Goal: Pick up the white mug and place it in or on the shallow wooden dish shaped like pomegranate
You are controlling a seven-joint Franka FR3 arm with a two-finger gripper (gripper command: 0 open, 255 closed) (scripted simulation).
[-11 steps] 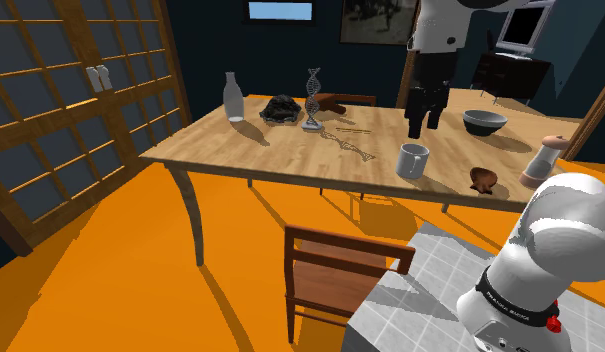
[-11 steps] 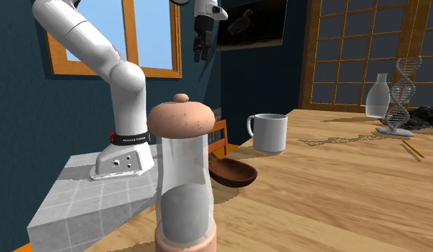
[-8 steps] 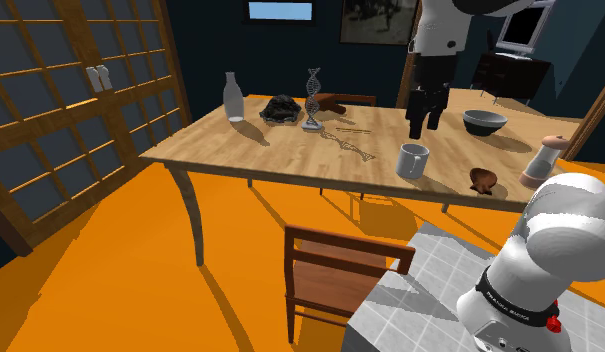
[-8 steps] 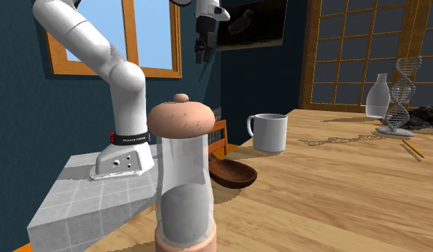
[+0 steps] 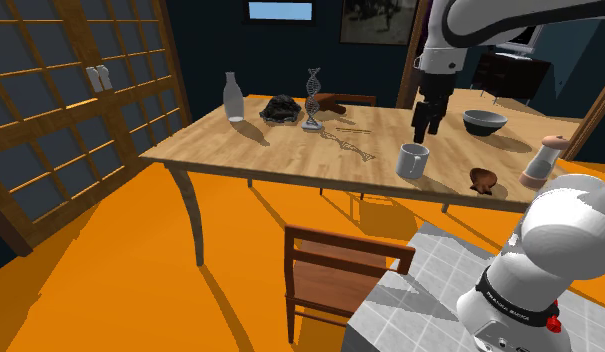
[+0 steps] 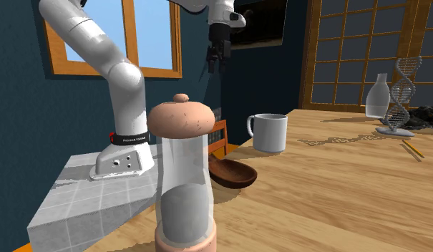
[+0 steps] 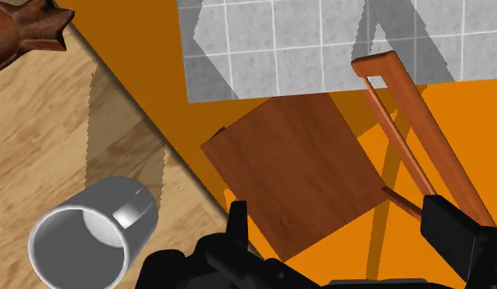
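Against the frame 0.5 s ago: claw (image 6: pixel 216 59) displaced toward 4 o'clock in the second exterior view, now at the edge of the dark wall picture (image 6: pixel 259 25); in the shoulder view, wrist turned, claw narrower in outline and slightly lower. No shift of the white mug (image 5: pixel 412 160), the wooden dish (image 5: pixel 482 179) or the grinder (image 5: pixel 541 162). Lettering: white print on the black band (image 6: pixel 129 137) at the arm's base, too small to read. Claw state: fingers (image 7: pixel 236 223) apart, clamped on nothing, with chair seat (image 7: pixel 296 176) and orange floor (image 7: pixel 419 74) seen between them in the wrist view. Mug: plain white cylinder, upright, mouth up, empty, handle toward 9 o'clock in the second exterior view. Location: on the tabletop (image 5: pixel 250 150) near its edge, at 6 o'clock from the claw in the shoulder view, clear of it. Dish: brown, lobed, shallow, at 4 o'clock from the mug, near but apart.
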